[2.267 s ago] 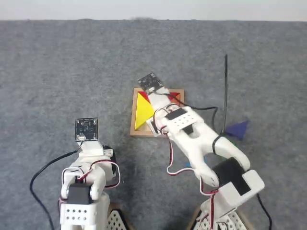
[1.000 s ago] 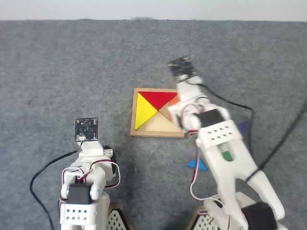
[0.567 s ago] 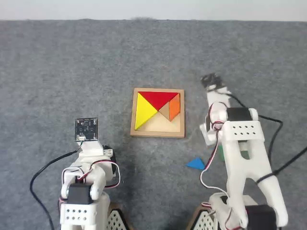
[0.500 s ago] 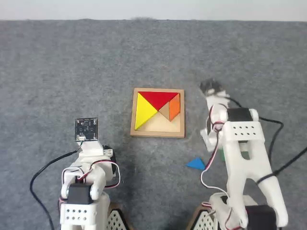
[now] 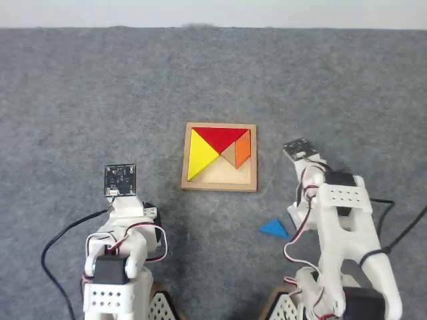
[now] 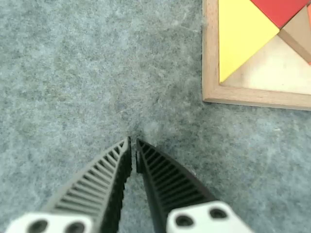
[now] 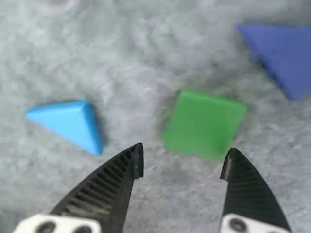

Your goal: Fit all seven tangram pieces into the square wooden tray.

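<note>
The square wooden tray (image 5: pixel 186 155) lies mid-table and holds a yellow triangle (image 5: pixel 199 155), a red triangle (image 5: pixel 219 137), a tan triangle (image 5: pixel 229 157) and an orange piece (image 5: pixel 243 149). Its corner with the yellow triangle (image 6: pixel 240 34) is seen from the left wrist. A light blue triangle (image 5: pixel 273 228) lies on the carpet right of the tray. My right gripper (image 7: pixel 183 161) is open just short of a green square (image 7: pixel 204 124), with the light blue triangle (image 7: pixel 69 124) and a dark blue triangle (image 7: pixel 282 51) to either side. My left gripper (image 6: pixel 133 142) is shut and empty, close to the carpet.
Grey carpet (image 5: pixel 100 87) covers the table. The left arm (image 5: pixel 120 230) stands at the near left. The right arm (image 5: pixel 337 227) stands over the spot right of the tray. A pale wall strip (image 5: pixel 213 13) runs along the far edge.
My right arm left the tray, swung right and drew back toward its base, uncovering the red, tan and orange pieces. The left arm kept still.
</note>
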You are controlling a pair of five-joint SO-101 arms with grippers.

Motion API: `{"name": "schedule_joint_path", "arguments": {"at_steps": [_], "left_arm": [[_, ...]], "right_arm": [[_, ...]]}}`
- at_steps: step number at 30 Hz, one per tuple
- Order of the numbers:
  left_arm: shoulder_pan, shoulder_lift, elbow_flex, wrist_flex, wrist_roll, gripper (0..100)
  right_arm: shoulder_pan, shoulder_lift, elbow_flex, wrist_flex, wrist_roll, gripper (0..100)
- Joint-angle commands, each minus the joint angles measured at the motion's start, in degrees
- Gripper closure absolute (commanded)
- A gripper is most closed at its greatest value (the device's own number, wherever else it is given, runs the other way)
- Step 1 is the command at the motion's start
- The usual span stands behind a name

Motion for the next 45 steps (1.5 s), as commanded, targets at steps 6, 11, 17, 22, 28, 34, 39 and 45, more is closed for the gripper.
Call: {"name": "schedule_joint_path", "arguments": {"at_steps": [6,11,17,22,28,34,39,45], "left_arm": [[-0.4,-1.1,-0.7,0.3,-0.9,99],[-0.4,-1.1,-0.7,0.3,-0.9,99],[-0.4,-1.1,-0.7,0.3,-0.9,99],[-0.4,-1.1,-0.7,0.3,-0.9,99],[-0.4,-1.1,-0.7,0.3,-0.9,99],[-0.4,-1.1,-0.7,0.3,-0.9,99],[-0.4,-1.1,-0.7,0.3,-0.9,99],[-0.4,-1.1,-0.7,0.3,-0.9,99]], "right_arm": [[2.0,-2.4,-0.2,-6.3,0.3,73.4],[-2.2,3.9,-0.2,-8.3,-3.5,73.4],[-1.0,11.8,-4.4,-9.3,-7.7,73.5],[0.4,12.7,-4.7,-8.8,-8.1,79.5],[-0.2,12.5,-5.5,-9.6,-8.3,94.7],[-5.3,12.4,-14.2,-5.8,-8.4,94.7],[-13.7,12.8,-25.4,0.0,-13.0,94.7],[-24.3,13.3,-34.8,0.6,-13.0,94.7]]}}
